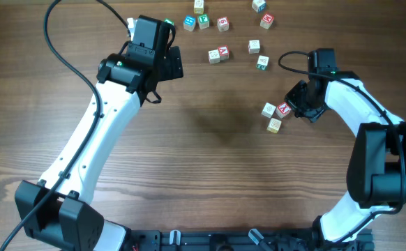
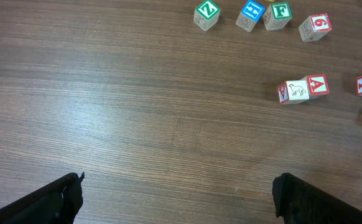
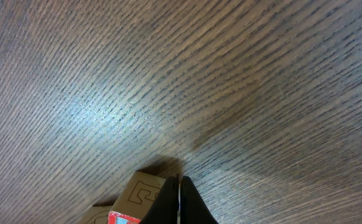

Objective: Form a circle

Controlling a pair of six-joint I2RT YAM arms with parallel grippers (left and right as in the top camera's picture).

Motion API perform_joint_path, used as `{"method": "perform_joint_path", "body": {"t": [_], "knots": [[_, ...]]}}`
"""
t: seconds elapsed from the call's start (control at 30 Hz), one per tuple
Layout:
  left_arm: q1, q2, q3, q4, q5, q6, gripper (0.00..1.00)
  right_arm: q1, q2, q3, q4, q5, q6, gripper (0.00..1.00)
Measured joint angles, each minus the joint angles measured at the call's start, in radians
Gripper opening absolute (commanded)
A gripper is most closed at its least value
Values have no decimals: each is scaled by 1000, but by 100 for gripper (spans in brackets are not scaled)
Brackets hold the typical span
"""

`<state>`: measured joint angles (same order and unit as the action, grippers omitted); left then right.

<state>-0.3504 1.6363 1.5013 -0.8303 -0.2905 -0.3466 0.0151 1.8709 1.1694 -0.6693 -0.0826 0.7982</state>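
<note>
No full circle shows, only a tight cluster of three small wooden cubes on the table: a pale cube (image 1: 268, 109), a red-faced cube (image 1: 283, 109) and another pale cube (image 1: 274, 125). My right gripper (image 1: 293, 107) is shut, empty, its tips right beside the red-faced cube. In the right wrist view the shut fingertips (image 3: 180, 202) rest against a pale cube (image 3: 145, 190), with the red face (image 3: 126, 218) at the bottom edge. My left gripper (image 1: 174, 63) hovers at the upper left, wide open and empty (image 2: 178, 190) over bare wood.
Several loose letter cubes lie along the far edge, among them a blue one (image 1: 189, 23), a green one (image 1: 203, 21), a red one (image 1: 222, 24) and a red-and-pale pair (image 1: 218, 54). The left wrist view shows a green Z cube (image 2: 206, 14) and a red A cube (image 2: 316, 85).
</note>
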Motion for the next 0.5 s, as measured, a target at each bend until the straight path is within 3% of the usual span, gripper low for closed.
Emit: {"method": "perform_joint_path", "body": {"t": [0.5], "knots": [[0, 0, 0, 0, 0, 0, 100, 0, 0, 0, 3, 0, 0, 4]]}}
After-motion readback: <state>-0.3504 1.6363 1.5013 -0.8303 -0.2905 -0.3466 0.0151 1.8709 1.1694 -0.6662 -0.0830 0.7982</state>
